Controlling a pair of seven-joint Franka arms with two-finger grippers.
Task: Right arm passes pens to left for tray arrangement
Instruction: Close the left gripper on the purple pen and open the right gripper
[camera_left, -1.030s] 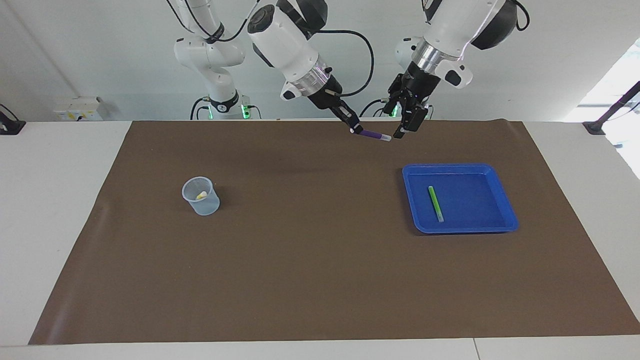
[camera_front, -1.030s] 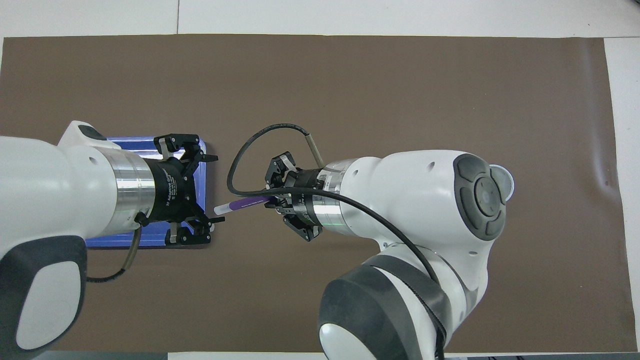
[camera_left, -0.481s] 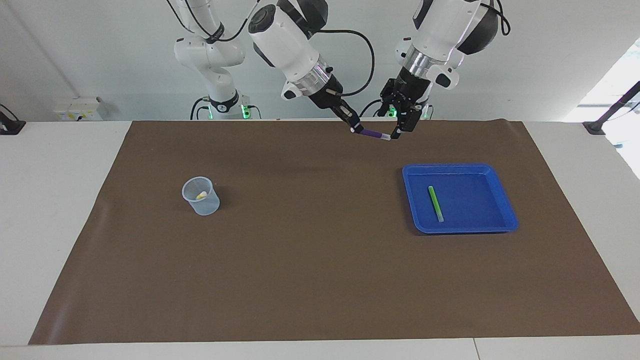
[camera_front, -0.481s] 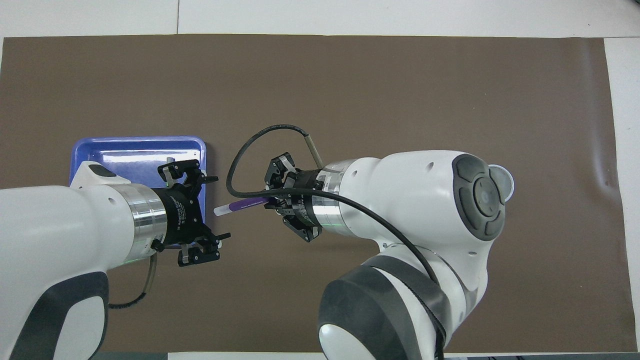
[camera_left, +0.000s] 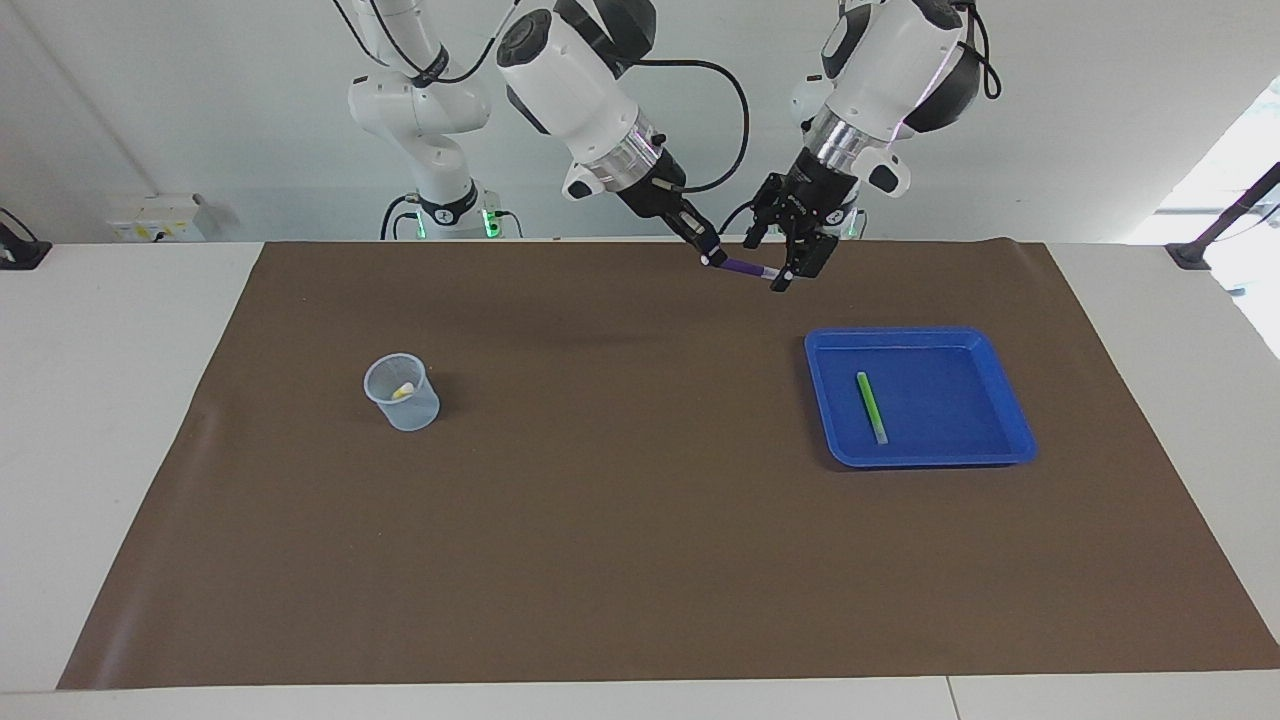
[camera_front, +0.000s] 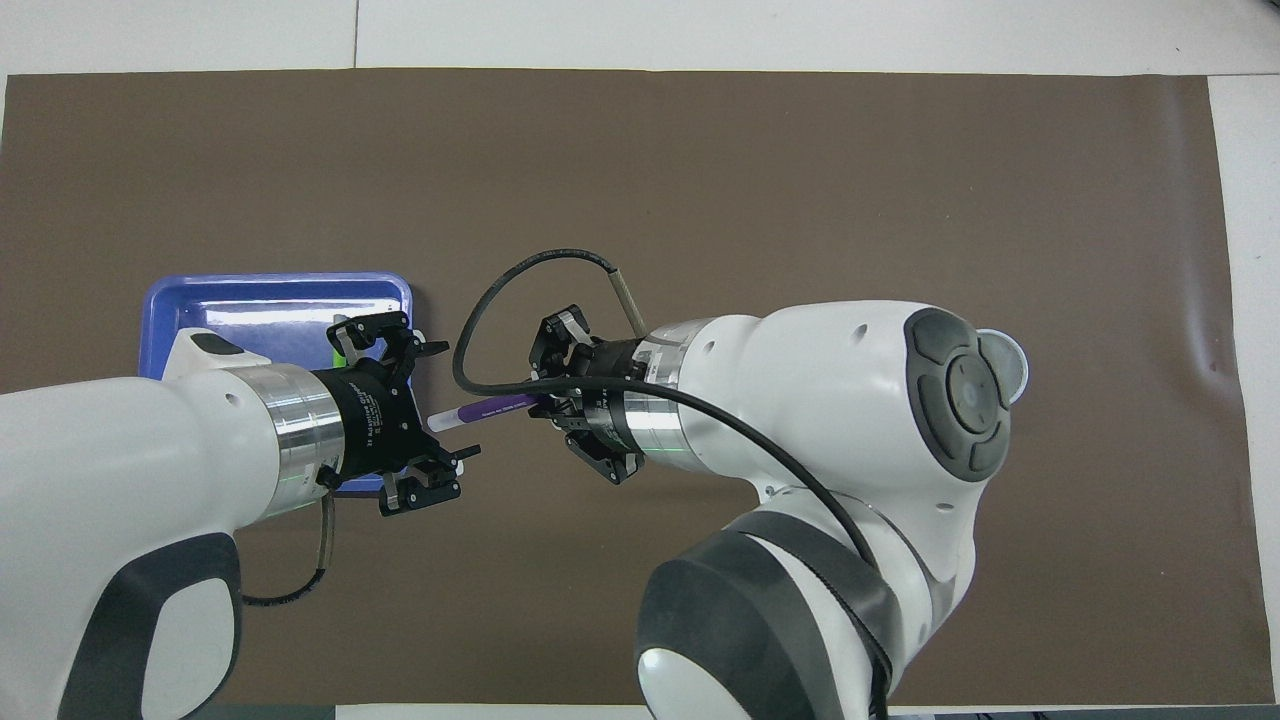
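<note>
My right gripper (camera_left: 712, 257) is shut on one end of the purple pen (camera_left: 745, 268) and holds it level in the air over the middle of the mat. The pen's pale tip points at my left gripper (camera_left: 776, 264). That gripper is open, with its fingers on either side of the tip. The overhead view shows the same: the right gripper (camera_front: 546, 402), the purple pen (camera_front: 490, 408) and the left gripper (camera_front: 440, 420). The green pen (camera_left: 871, 406) lies in the blue tray (camera_left: 950, 400). The yellow pen (camera_left: 403, 391) sits in the clear cup (camera_left: 402, 393).
A brown mat (camera_left: 620, 500) covers the table. The tray (camera_front: 270, 300) is partly under my left arm in the overhead view, and the cup (camera_front: 1008, 365) is mostly hidden by my right arm. Two slimmer white arms (camera_left: 430, 120) stand at the wall.
My left gripper has moved toward the right gripper and turned, so its open fingers now straddle the purple pen's pale tip. The right gripper and the pen have stayed in place.
</note>
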